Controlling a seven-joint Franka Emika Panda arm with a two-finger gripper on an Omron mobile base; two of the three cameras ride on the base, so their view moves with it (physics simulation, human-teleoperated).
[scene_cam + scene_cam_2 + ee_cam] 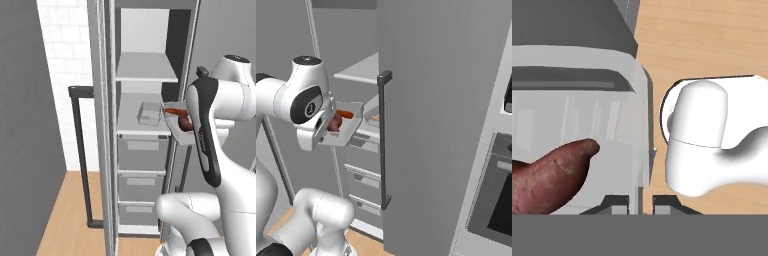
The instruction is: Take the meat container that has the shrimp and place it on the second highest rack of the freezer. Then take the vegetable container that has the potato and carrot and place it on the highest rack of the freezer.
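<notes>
Meat container (148,113) on second-highest rack of freezer (145,75). Vegetable container (178,127) in air just right of it, before freezer opening. Potato (185,124) and carrot (174,110) inside, carrot behind potato.

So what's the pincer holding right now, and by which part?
The pincer holds the shallow grey rectangular vegetable tray with the orange carrot and reddish-brown potato, its fingertips clamped on the tray's side rim, in front of the open freezer.

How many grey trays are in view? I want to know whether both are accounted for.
2. The meat container sits on the freezer's second shelf from the top. The vegetable container, with carrot and potato, is held at the freezer's front, level with that shelf.
</notes>
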